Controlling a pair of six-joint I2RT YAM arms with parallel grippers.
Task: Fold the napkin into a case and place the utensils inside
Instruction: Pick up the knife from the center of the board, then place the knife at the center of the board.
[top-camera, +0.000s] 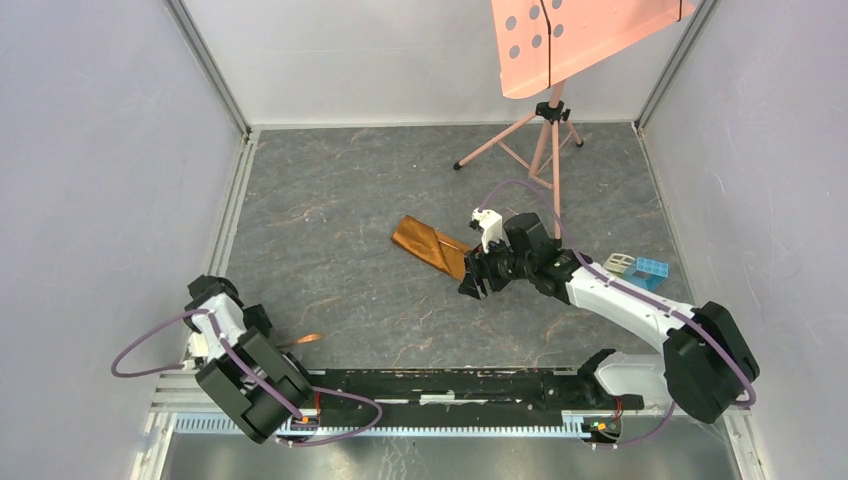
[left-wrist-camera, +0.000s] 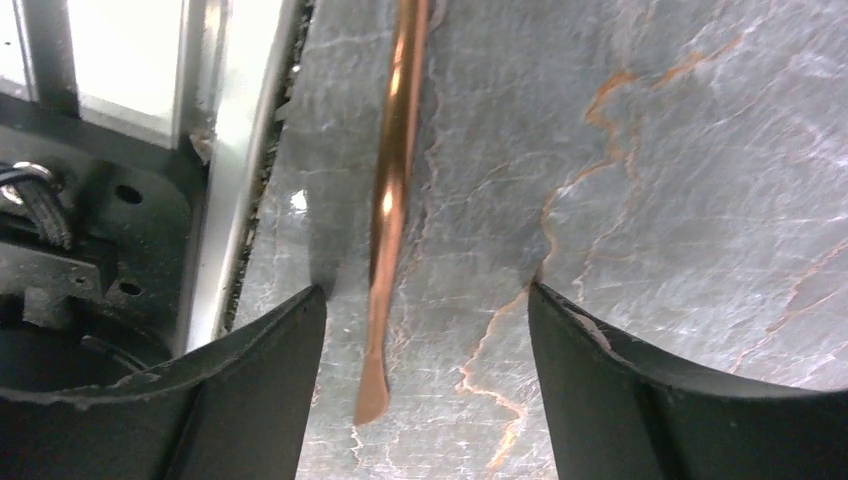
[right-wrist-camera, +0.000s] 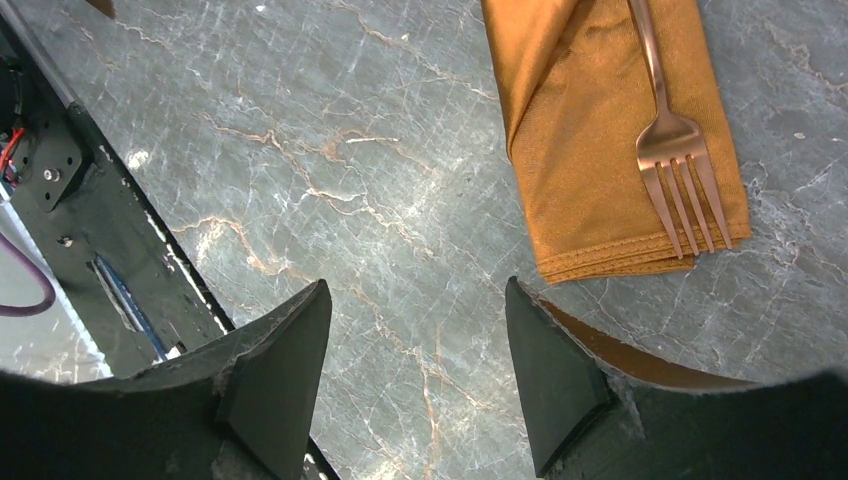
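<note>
The napkin (top-camera: 430, 246) lies mid-table folded into a narrow orange-brown case, also in the right wrist view (right-wrist-camera: 590, 150). A copper fork (right-wrist-camera: 672, 150) lies on the case, tines near its open end and handle running out of the top of the frame beside a diagonal fold. My right gripper (top-camera: 478, 284) is open and empty just off that end of the case (right-wrist-camera: 415, 285). A second copper utensil (top-camera: 308, 340) lies on the table at the near left. My left gripper (left-wrist-camera: 428, 290) is open, and the utensil's handle (left-wrist-camera: 392, 200) lies between its fingers, nearer the left one, untouched.
A salmon-pink perforated panel (top-camera: 580, 40) on a tripod (top-camera: 545, 140) stands at the back right. A blue block (top-camera: 648, 272) and a pale block (top-camera: 618, 262) sit behind the right arm. The black base rail (top-camera: 450, 385) runs along the near edge; its metal frame (left-wrist-camera: 230, 150) is close left of the left gripper.
</note>
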